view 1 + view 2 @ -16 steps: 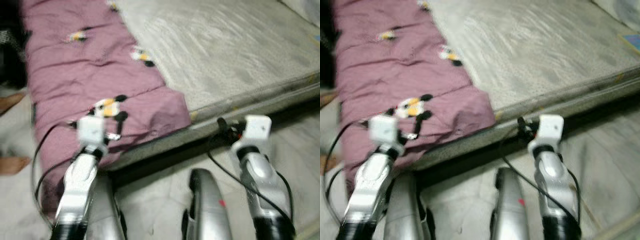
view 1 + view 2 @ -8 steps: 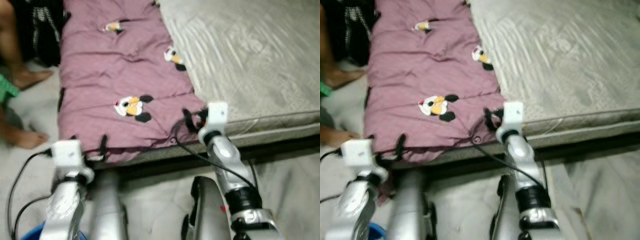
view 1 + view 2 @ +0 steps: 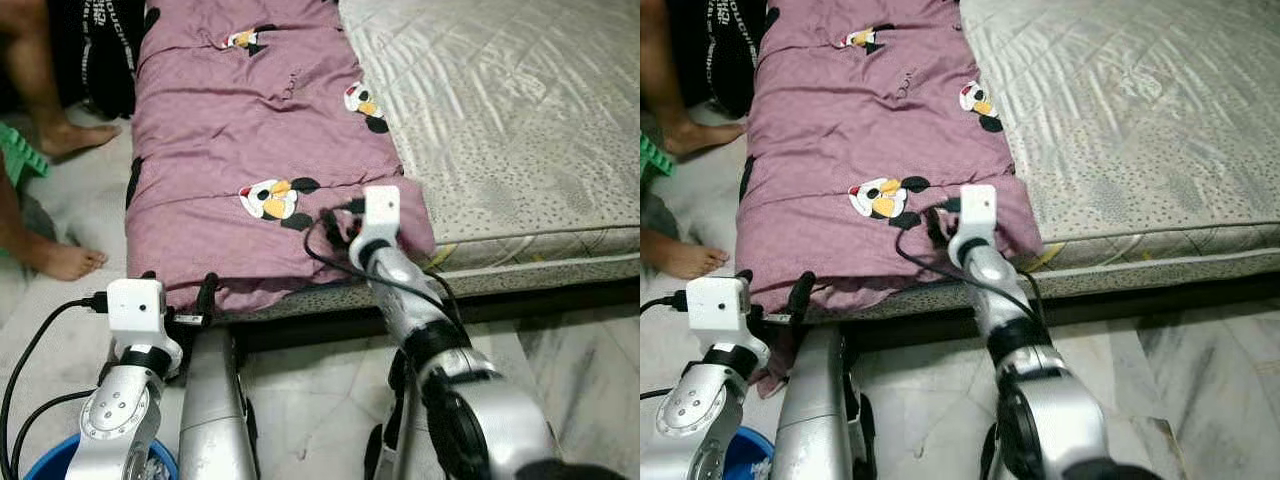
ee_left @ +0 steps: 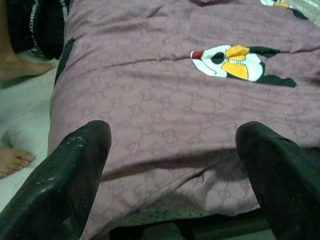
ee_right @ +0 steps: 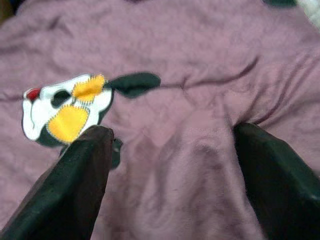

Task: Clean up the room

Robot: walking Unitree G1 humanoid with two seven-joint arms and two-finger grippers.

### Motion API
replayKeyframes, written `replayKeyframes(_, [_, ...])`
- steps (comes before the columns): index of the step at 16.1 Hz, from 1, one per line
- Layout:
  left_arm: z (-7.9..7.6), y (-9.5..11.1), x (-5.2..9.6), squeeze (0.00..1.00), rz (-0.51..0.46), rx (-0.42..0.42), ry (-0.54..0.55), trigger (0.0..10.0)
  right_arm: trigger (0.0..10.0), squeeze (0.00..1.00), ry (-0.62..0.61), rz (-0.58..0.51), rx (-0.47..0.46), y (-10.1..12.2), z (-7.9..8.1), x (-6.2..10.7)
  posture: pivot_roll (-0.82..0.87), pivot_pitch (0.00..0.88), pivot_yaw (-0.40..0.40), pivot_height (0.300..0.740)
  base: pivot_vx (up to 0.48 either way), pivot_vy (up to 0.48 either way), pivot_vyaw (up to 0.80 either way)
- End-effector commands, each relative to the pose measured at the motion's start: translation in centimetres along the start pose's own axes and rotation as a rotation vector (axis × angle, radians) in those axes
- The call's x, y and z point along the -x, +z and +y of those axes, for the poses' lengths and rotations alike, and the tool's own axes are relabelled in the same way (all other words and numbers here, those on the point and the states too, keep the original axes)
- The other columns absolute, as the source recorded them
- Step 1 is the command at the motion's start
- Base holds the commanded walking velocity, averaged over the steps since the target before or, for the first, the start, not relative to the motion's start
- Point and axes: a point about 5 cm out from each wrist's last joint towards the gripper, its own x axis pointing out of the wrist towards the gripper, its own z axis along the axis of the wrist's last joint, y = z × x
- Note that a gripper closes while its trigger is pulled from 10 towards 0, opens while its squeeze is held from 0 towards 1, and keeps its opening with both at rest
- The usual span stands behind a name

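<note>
A mauve blanket (image 3: 230, 130) with cartoon dog-face patches covers the left part of a grey mattress (image 3: 520, 110) and hangs over its near edge. My right gripper (image 3: 336, 226) rests on the blanket near its front right corner, beside a dog-face patch (image 3: 270, 198). In the right wrist view it (image 5: 172, 132) is open, its fingers (image 5: 85, 170) pressed into the cloth with a raised fold between them. My left gripper (image 3: 180, 292) hangs at the blanket's front left edge. It (image 4: 172, 135) is open, with the blanket just ahead of it.
A person's bare feet (image 3: 62, 262) stand on the marble floor (image 3: 330, 380) at the left, near a black garment (image 3: 105, 50) and something green (image 3: 20, 165). A blue tub (image 3: 30, 470) sits by my left arm. A dark gap runs under the mattress.
The camera has swung left and sharpened. My right arm has reached from the mattress edge onto the blanket's corner. My left gripper now sits lower, at the blanket's near edge.
</note>
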Motion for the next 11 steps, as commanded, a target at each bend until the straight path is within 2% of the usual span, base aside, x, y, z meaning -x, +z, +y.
replayKeyframes(1, [-0.1,0.3,0.2,0.0,0.001,-0.016,-0.009,10.0,10.0,0.0,-0.02,0.148,-0.038,-2.8,0.2,0.4,0.18,0.191,-0.042,0.524,0.0,0.0,0.0])
replayKeyframes(2, [-0.1,0.3,0.2,0.0,0.001,-0.018,-0.01,10.0,10.0,0.0,-0.045,0.21,-0.038,-3.8,0.0,0.7,0.18,0.191,-0.042,0.524,0.0,0.0,0.0])
replayKeyframes(3, [-0.1,0.3,0.2,0.0,0.004,-0.019,-0.007,10.0,10.0,0.0,-0.145,0.325,-0.062,-5.8,-1.2,1.5,0.19,0.19,-0.044,0.524,0.0,0.0,0.0])
replayKeyframes(5, [0.1,0.2,0.3,0.0,0.013,-0.023,-0.004,10.0,10.0,0.0,-0.312,0.386,-0.166,-7.1,-3.9,2.6,0.18,0.19,-0.047,0.524,0.0,0.0,0.0])
replayKeyframes(11, [0.1,0.2,0.3,0.0,0.013,-0.023,-0.004,10.0,10.0,0.0,-0.312,0.386,-0.166,-7.1,-3.9,2.6,0.18,0.19,-0.047,0.524,0.0,0.0,0.0])
